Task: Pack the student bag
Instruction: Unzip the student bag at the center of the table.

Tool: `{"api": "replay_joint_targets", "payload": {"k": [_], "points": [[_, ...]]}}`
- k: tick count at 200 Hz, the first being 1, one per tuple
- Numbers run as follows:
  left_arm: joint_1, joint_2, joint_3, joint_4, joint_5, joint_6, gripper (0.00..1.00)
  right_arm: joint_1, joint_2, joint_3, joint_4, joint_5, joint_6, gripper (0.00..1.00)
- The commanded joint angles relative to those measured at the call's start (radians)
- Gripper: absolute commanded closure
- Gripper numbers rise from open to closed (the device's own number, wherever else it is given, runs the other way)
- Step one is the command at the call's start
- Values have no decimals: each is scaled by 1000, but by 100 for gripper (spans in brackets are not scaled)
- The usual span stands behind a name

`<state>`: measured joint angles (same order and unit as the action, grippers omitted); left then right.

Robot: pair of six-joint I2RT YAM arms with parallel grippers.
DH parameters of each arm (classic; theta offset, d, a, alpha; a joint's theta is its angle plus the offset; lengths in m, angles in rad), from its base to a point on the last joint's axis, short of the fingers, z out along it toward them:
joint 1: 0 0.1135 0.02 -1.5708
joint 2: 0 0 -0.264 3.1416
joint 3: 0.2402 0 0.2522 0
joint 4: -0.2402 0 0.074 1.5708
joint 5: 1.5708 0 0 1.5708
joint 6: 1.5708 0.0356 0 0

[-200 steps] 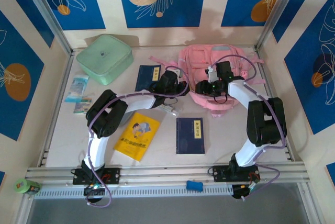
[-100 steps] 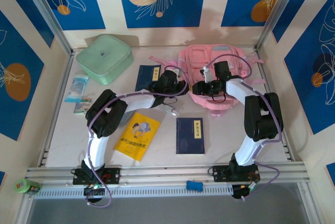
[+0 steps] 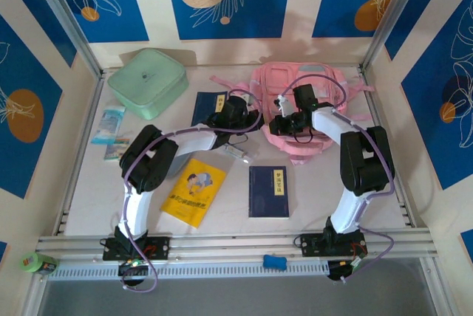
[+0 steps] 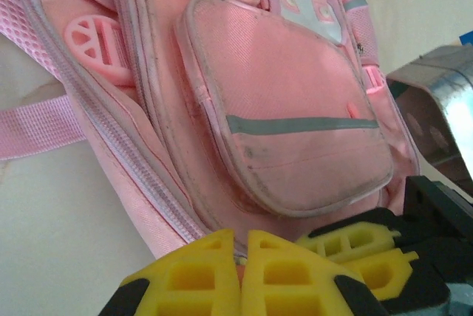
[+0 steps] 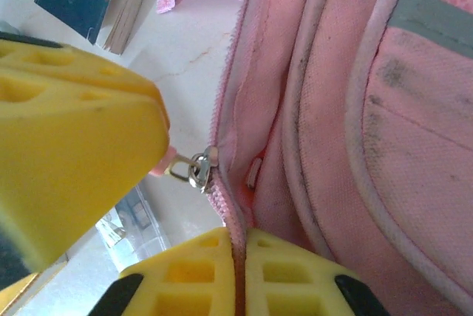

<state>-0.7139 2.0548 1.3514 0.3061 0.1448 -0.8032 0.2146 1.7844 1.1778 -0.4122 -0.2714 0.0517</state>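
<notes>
The student bag (image 3: 307, 83), a soft pink backpack, lies at the back right of the table with its front pocket (image 4: 295, 131) facing up. My left gripper (image 3: 257, 122) is at the bag's near-left edge. Its yellow fingers (image 4: 199, 272) are shut on the small pink tab of the zip pull (image 5: 171, 161), next to the metal slider (image 5: 201, 168). My right gripper (image 3: 275, 125) is close beside it, shut (image 5: 238, 236) on the bag's zip edge (image 5: 230, 216) just below the slider. Beyond the slider the zip gapes slightly.
A mint green zip case (image 3: 148, 82) sits at the back left. One dark blue book (image 3: 210, 108) lies by the left wrist and another (image 3: 268, 190) at front centre, beside a yellow book (image 3: 194, 190). Small packets (image 3: 109, 125) lie at the left, with a clear item (image 3: 236, 152) below the grippers.
My right wrist has swung a little left along the bag. The left gripper has crept slightly back. The bag's near-left edge has shifted a little.
</notes>
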Motion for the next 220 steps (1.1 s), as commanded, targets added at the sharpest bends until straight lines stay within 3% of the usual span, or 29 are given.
{"api": "replay_joint_targets", "payload": {"k": [1,47,90,121,198,209,220], "points": [[41,-68,17,34,-17,20,100,14,-22,13,-68,18,-26,98],[121,-74,13,-2,-65,119,100,24,-126,-46,-69,67,-4,100],[219,-13,61,48,-51,158,100,44,-160,-24,-115,28,-75,100],[267,52,146,43,-49,179,100,52,-144,13,-113,-1,-84,100],[282,103,239,-81,1,189,100,114,35,181,-92,130,-57,100],[282,81,238,-117,20,198,80,125,31,199,-113,141,-51,92],[281,50,228,-157,47,202,73,132,6,192,-107,146,-25,79]]}}
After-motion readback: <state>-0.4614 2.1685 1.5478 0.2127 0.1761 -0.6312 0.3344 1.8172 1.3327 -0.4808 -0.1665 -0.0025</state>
